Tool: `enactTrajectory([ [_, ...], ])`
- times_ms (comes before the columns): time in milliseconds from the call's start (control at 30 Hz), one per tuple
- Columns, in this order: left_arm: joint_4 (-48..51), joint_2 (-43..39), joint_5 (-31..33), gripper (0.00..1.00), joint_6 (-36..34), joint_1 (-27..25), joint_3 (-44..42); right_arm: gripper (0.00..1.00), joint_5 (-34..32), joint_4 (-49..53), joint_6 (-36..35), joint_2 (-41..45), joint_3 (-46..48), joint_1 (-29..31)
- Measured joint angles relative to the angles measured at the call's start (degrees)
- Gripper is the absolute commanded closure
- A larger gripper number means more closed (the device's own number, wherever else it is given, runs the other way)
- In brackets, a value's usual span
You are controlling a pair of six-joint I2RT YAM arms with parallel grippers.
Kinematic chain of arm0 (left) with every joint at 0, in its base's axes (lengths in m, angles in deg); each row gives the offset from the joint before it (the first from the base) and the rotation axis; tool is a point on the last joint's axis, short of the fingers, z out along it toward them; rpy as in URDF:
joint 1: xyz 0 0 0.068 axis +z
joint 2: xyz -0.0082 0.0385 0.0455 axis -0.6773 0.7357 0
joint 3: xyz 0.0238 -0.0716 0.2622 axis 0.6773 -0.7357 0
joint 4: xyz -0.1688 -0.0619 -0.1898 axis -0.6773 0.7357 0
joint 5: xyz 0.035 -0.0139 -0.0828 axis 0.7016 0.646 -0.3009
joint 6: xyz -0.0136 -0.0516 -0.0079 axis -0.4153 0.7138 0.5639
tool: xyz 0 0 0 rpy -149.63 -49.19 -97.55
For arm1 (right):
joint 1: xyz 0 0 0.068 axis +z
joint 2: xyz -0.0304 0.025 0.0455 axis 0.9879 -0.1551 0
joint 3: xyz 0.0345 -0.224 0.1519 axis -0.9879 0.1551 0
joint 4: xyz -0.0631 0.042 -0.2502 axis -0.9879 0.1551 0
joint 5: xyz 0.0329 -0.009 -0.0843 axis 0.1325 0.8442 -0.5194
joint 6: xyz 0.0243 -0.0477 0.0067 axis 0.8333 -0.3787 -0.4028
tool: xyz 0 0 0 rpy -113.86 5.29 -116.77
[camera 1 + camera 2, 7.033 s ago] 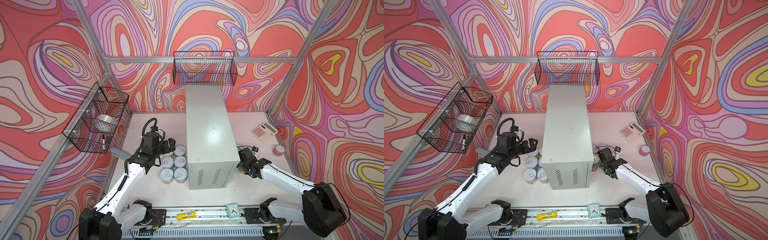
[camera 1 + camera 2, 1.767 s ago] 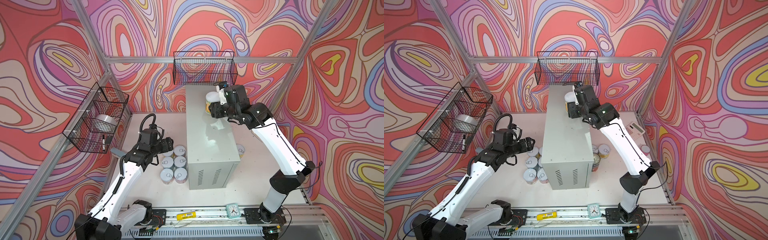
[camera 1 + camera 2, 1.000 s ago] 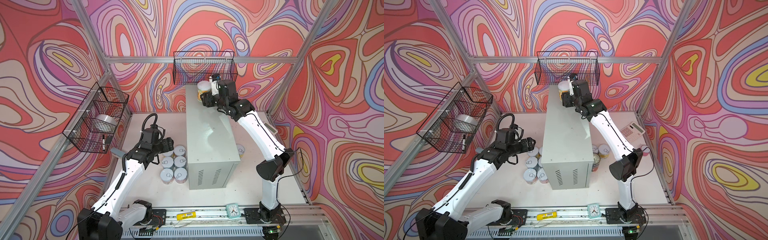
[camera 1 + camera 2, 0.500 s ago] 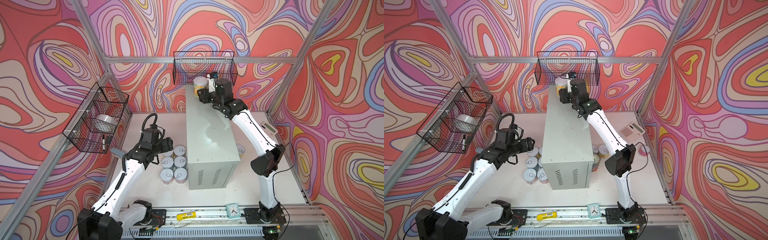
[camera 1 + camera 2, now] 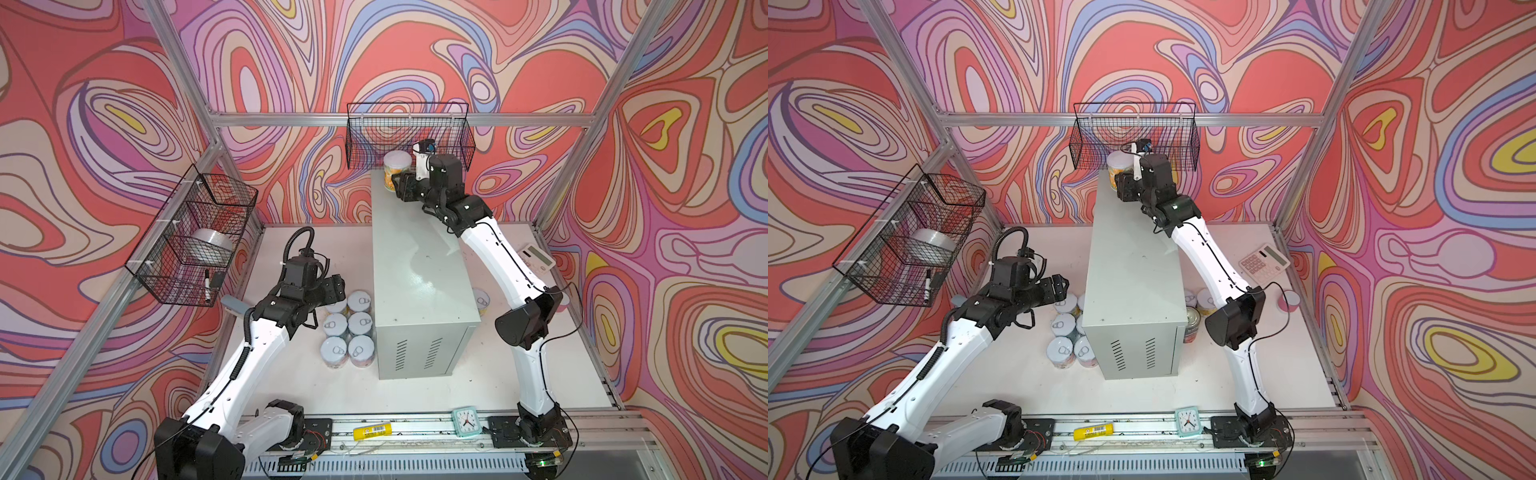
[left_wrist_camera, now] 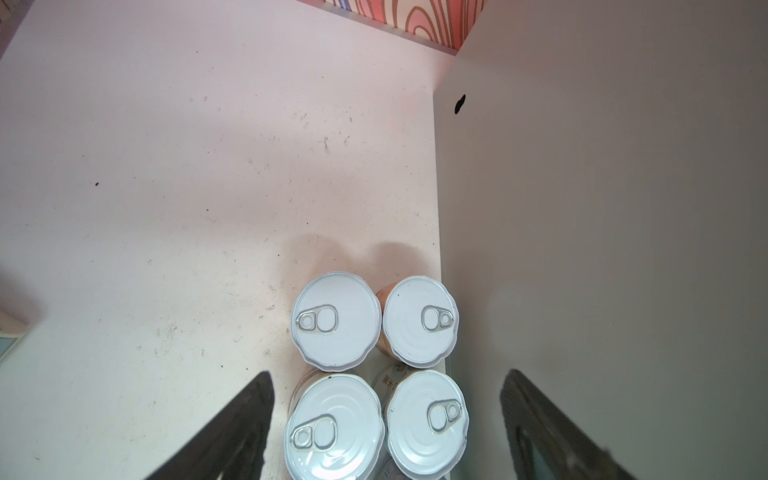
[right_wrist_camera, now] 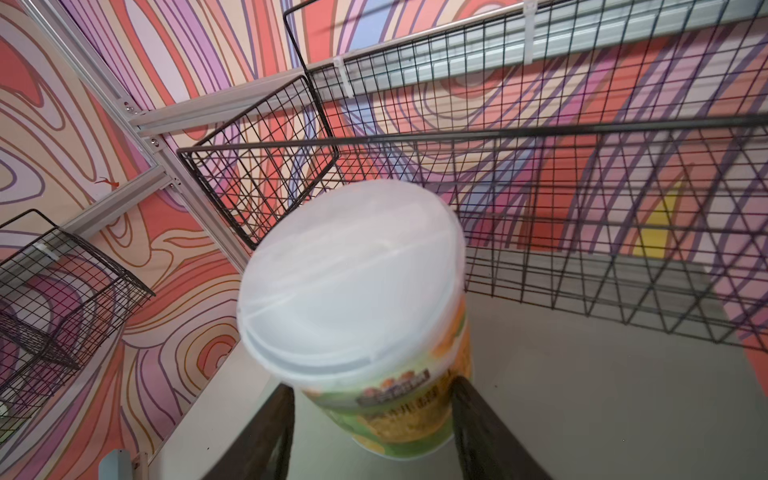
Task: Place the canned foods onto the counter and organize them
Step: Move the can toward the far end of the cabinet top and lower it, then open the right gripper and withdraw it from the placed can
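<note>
The counter (image 5: 419, 270) (image 5: 1133, 266) is a tall grey box in the middle of the table. My right gripper (image 5: 402, 187) (image 7: 370, 384) reaches to its far end, shut on a white-lidded can (image 5: 397, 168) (image 5: 1118, 166) (image 7: 353, 282) with a yellow-green label. The can's base is at the counter top, just in front of the back basket. My left gripper (image 5: 334, 286) (image 6: 387, 374) hangs open over several pull-tab cans (image 5: 349, 326) (image 6: 334, 320) standing on the table against the counter's left side. More cans (image 5: 1200, 303) stand to the right of the counter.
A black wire basket (image 5: 409, 133) hangs on the back wall right behind the held can. A side basket (image 5: 195, 232) holds a tape roll. A calculator (image 5: 538, 257), a pink cup (image 5: 1289, 299), a small clock (image 5: 465, 422) and a yellow tube (image 5: 374, 430) are also in view.
My right arm carried the white-lidded can up from the table on the counter's right side to the far end of the counter top and still holds it. The left arm has hardly moved.
</note>
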Motion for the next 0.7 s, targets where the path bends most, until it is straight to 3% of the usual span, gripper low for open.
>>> enactTrajectory([
  [400,0.0,-1.7,0.2,0.13,-0.1,0.0,0.0,0.39,0.5,-0.6,0.9,0.9,1.6,0.0],
  [567,0.0,-2.7,0.2,0.13,-0.1,0.0,-0.1,0.36,-0.1,-0.9,0.2,8.4,11.0,0.0],
  [700,0.0,-3.0,0.1,0.13,-0.1,0.0,-0.2,0.31,-2.3,-0.5,-0.7,20.3,20.3,0.0],
])
